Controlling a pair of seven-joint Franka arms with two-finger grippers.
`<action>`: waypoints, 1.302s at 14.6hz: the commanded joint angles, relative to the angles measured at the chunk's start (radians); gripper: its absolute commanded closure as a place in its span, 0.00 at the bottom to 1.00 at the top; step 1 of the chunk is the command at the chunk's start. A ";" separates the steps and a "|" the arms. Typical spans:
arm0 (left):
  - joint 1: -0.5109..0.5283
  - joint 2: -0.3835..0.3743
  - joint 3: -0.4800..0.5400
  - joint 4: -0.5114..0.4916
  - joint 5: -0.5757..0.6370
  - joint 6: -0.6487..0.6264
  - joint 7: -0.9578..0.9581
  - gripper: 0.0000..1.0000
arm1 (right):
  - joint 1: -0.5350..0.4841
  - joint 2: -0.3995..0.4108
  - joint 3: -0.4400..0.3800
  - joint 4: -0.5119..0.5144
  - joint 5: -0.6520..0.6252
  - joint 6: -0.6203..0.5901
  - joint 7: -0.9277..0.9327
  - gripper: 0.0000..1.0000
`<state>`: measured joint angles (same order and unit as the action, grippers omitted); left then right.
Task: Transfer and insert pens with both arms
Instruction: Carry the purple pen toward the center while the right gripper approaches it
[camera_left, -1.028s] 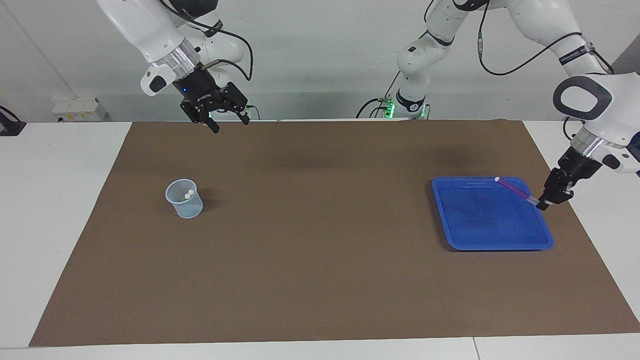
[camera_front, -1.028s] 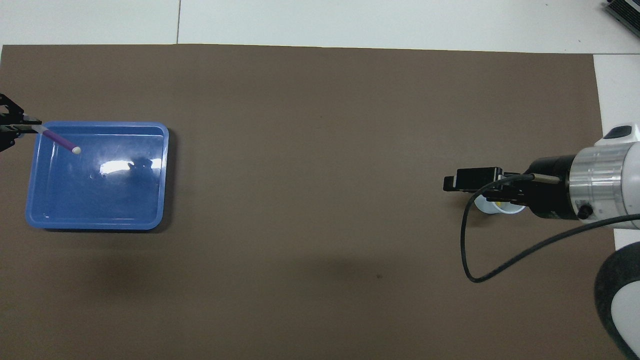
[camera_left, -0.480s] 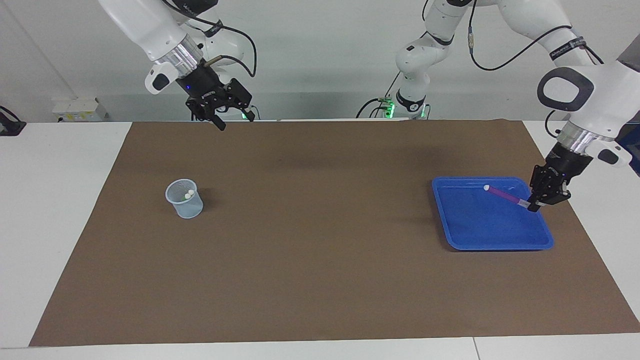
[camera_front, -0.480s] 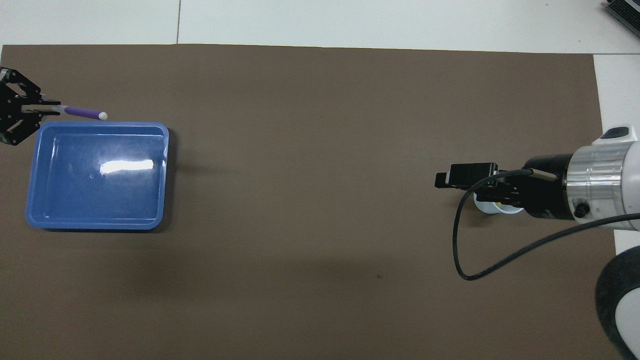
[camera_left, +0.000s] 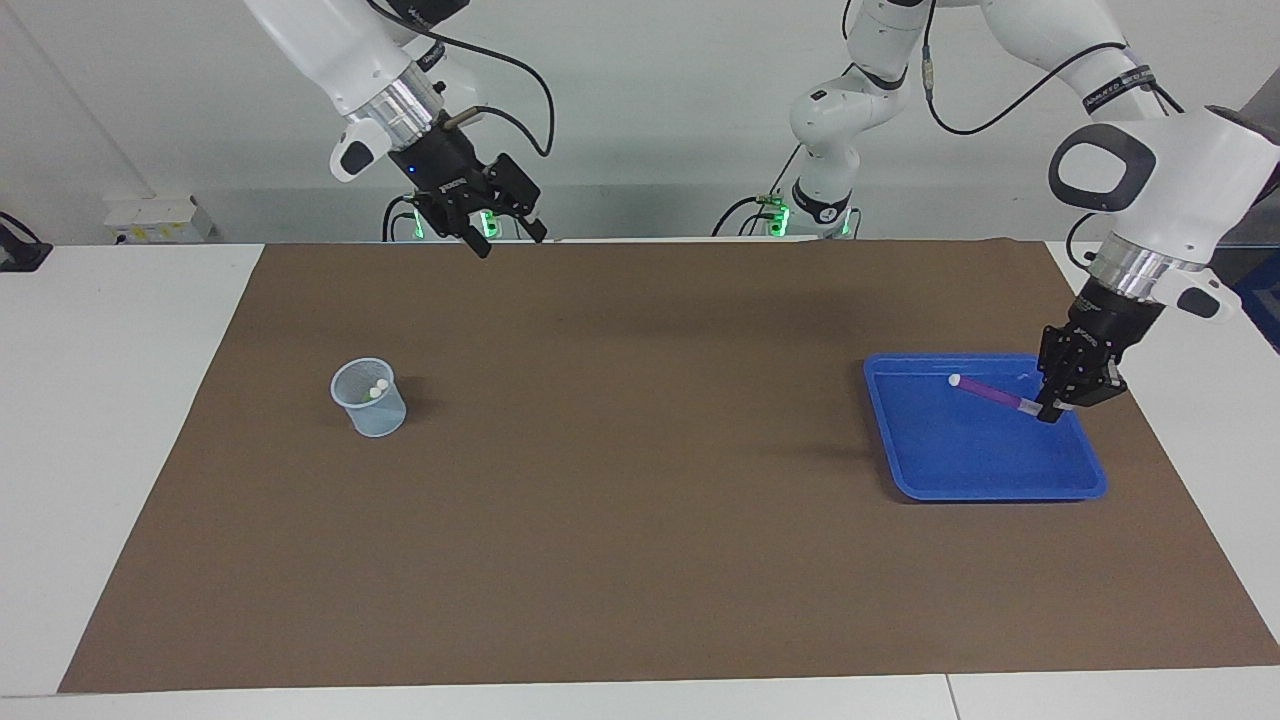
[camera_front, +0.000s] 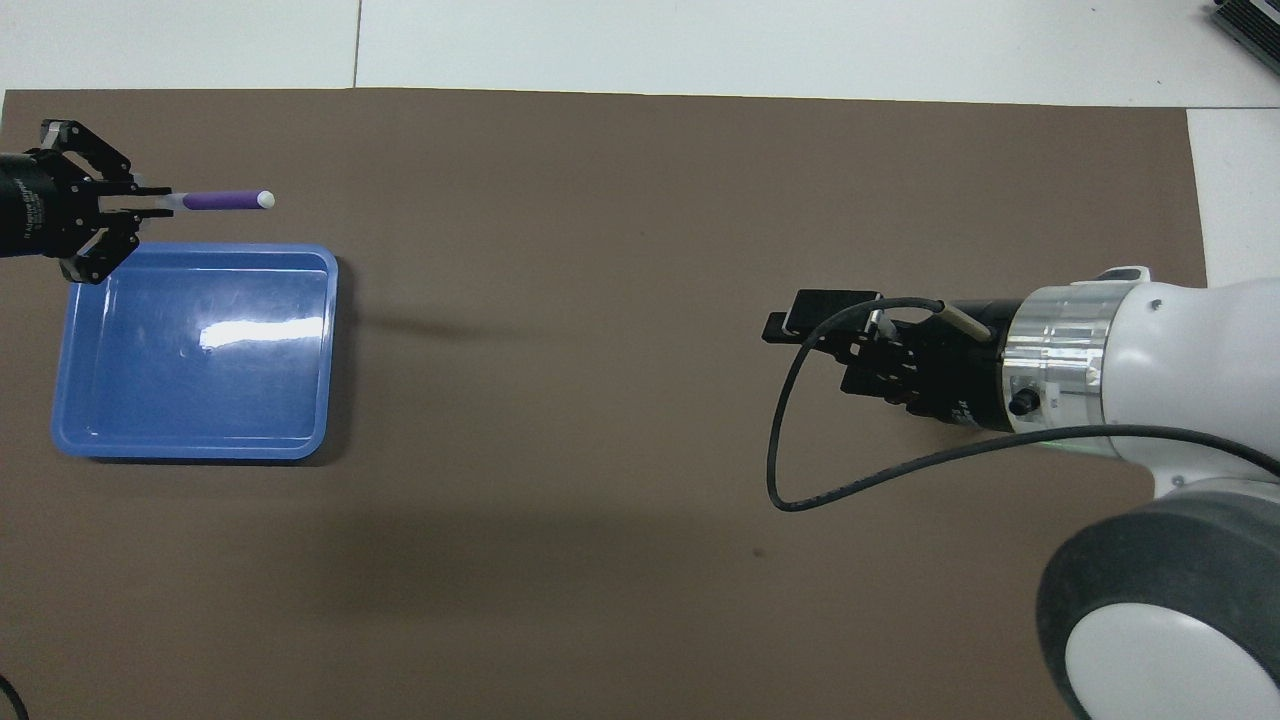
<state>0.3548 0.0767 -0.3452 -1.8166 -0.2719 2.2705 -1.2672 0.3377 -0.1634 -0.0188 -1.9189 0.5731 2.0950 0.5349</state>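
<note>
**Over the blue tray: left gripper carrying the purple pen**

Above the blue tray (camera_left: 985, 470), at the left arm's end of the table, the left gripper (camera_left: 1052, 410) is hanging in the air with its fingers clamped on one end of the purple pen (camera_left: 985, 391); the pen is lying roughly level, its pale cap (camera_left: 954, 379) pointing toward the middle of the table; in the overhead view the same gripper (camera_front: 140, 200) and pen (camera_front: 222, 200) are appearing over the tray's edge farther from the robots, the tray's blue floor (camera_front: 195, 395) lying bare beneath.

Toward the right arm's end of the table, a small pale mesh cup (camera_left: 369, 398) is standing upright on the brown mat (camera_left: 620, 500); two whitish pen caps (camera_left: 377, 388) are showing just inside its rim, the colours of the pens below them being too hidden to tell.

The right gripper (camera_left: 508, 238) is hanging high over the middle of the mat, its fingers spread apart and holding nothing; in the overhead view the right arm's wrist (camera_front: 1050, 360) is covering the place where the cup stands.

The left arm (camera_left: 1150, 190) is reaching down from above the tray's outer side.
</note>
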 joint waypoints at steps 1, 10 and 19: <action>-0.046 -0.081 0.015 -0.088 -0.006 0.046 -0.084 1.00 | 0.053 0.019 -0.001 0.004 0.033 0.055 0.032 0.00; -0.207 -0.176 0.015 -0.197 0.035 0.142 -0.362 1.00 | 0.130 0.102 0.019 0.004 0.114 0.240 0.105 0.00; -0.309 -0.222 0.012 -0.300 0.105 0.227 -0.552 1.00 | 0.230 0.240 0.020 0.104 0.114 0.413 0.120 0.00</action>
<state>0.0716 -0.0981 -0.3455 -2.0603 -0.1817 2.4741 -1.7769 0.5588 0.0127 0.0013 -1.8794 0.6635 2.4851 0.6461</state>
